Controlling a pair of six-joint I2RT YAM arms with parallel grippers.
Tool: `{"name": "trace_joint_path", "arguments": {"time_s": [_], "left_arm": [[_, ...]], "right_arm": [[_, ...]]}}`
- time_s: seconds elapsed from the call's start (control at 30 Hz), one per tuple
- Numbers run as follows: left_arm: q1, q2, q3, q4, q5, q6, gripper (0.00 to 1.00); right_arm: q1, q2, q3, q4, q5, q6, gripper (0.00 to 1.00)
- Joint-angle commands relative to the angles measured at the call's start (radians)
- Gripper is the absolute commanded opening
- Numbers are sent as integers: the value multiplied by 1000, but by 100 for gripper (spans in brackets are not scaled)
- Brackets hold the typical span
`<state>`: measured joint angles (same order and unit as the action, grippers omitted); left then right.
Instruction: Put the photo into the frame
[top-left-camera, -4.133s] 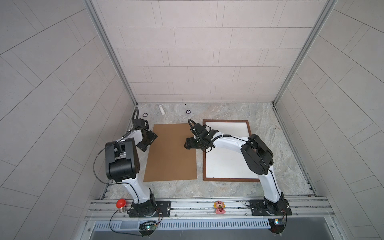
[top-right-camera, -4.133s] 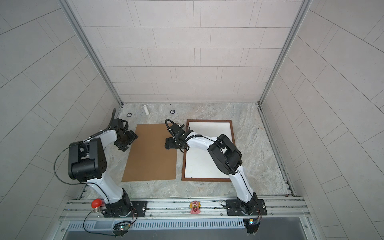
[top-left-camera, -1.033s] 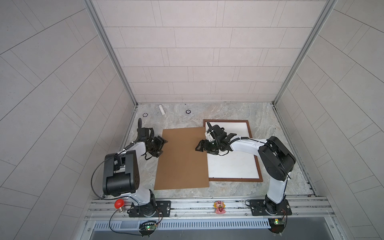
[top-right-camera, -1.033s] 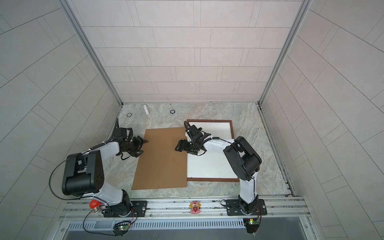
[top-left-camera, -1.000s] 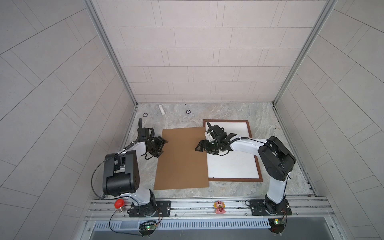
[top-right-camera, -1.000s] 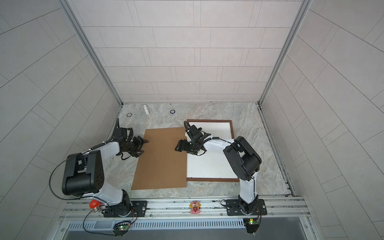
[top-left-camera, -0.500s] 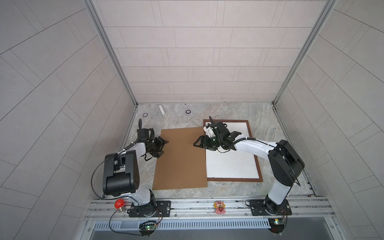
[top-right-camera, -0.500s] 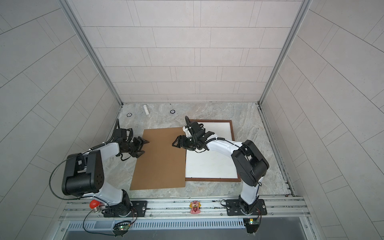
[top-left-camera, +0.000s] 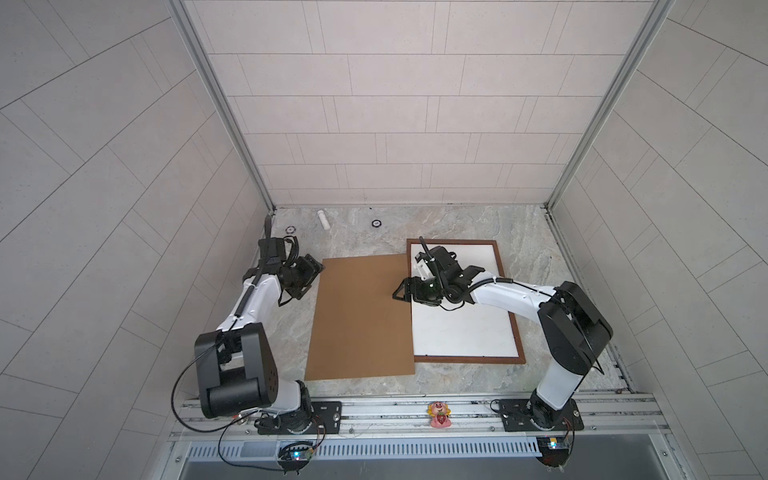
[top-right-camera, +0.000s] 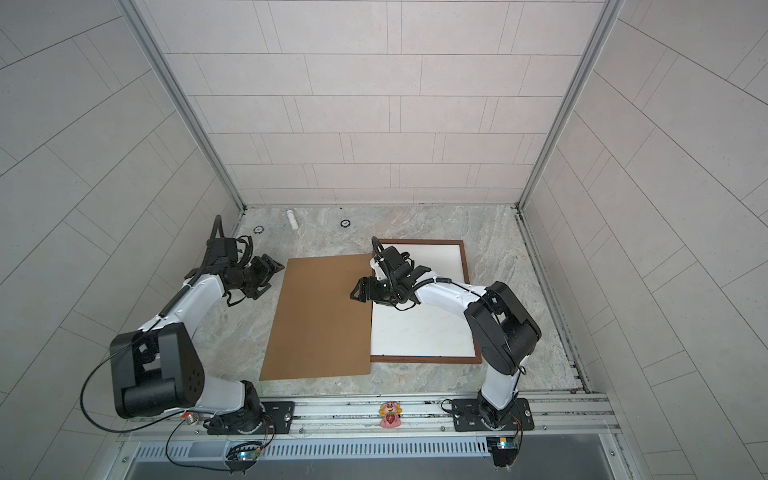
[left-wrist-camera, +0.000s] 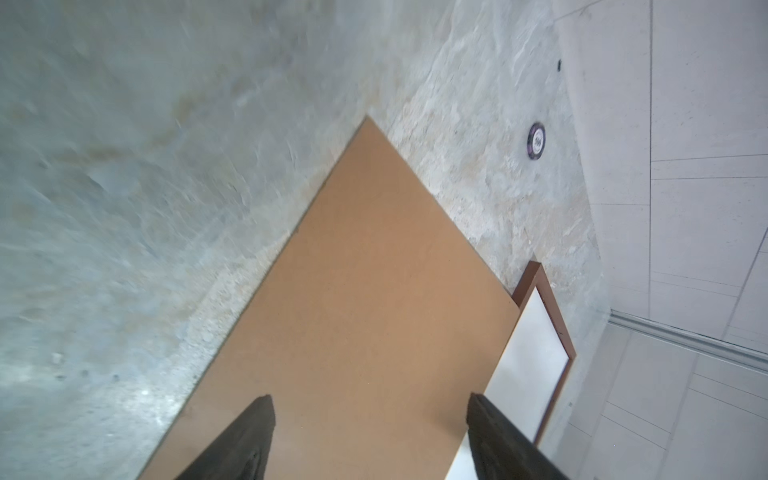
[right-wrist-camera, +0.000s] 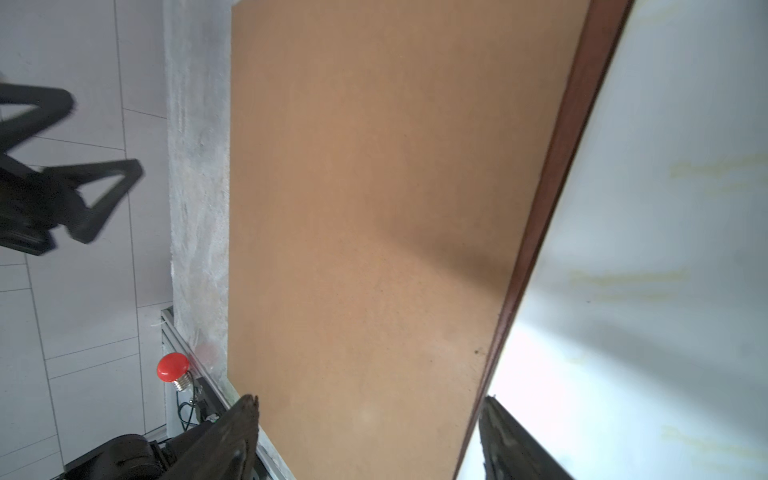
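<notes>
The frame (top-left-camera: 469, 359) (top-right-camera: 424, 360) lies flat at the right, thin dark-brown wood. Inside it rests the photo (top-left-camera: 461, 328) (top-right-camera: 419, 328), plain white back up. A brown cardboard board (top-left-camera: 357, 324) (top-right-camera: 320, 324) lies left of it, its right edge over the frame's left rail. My left gripper (top-left-camera: 309, 270) (top-right-camera: 274, 266) is open beside the board's far left corner, holding nothing. My right gripper (top-left-camera: 401, 291) (top-right-camera: 357, 291) hovers open above the board's right edge. The left wrist view shows board (left-wrist-camera: 365, 311) and frame (left-wrist-camera: 557, 316). The right wrist view shows board (right-wrist-camera: 374, 208), rail (right-wrist-camera: 552, 187) and photo (right-wrist-camera: 665, 249).
A small white cylinder (top-left-camera: 323, 219) and two round chips (top-left-camera: 376, 223) (top-left-camera: 289, 229) lie near the back wall. A pink toy (top-left-camera: 439, 413) sits on the front rail. Tiled walls close in on both sides.
Over four seconds the board has slid right until it overlaps the frame's left rail. In the last second my right gripper barely moved over the board's right edge; the left gripper moved away from the board's left edge.
</notes>
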<state>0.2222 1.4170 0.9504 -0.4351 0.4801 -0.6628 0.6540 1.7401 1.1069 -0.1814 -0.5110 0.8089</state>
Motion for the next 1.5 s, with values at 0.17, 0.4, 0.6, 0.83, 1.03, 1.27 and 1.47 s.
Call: {"name": "trace_joint_path", "arguments": {"time_s": [0.17, 0.4, 0.6, 0.83, 1.03, 1.27, 1.47], "left_arm": [[7, 86, -9, -110, -88, 111, 78], [-9, 151, -33, -103, -85, 108, 77], [-31, 149, -49, -103, -134, 93, 77], [-62, 163, -71, -87, -147, 74, 77], [-73, 170, -90, -63, -168, 62, 77], [-75, 189, -111, -38, -161, 49, 77], [-84, 211, -124, -15, -110, 44, 77]], "right_arm": [[3, -28, -26, 4, 24, -28, 84], [10, -18, -34, 10, 28, -25, 84], [13, -14, -37, 22, 24, -19, 84], [17, -12, -37, 23, 25, -15, 83], [18, -11, -37, 22, 23, -14, 83], [19, -10, -39, 30, 20, -5, 83], [18, -3, -41, 38, 12, 1, 83]]}}
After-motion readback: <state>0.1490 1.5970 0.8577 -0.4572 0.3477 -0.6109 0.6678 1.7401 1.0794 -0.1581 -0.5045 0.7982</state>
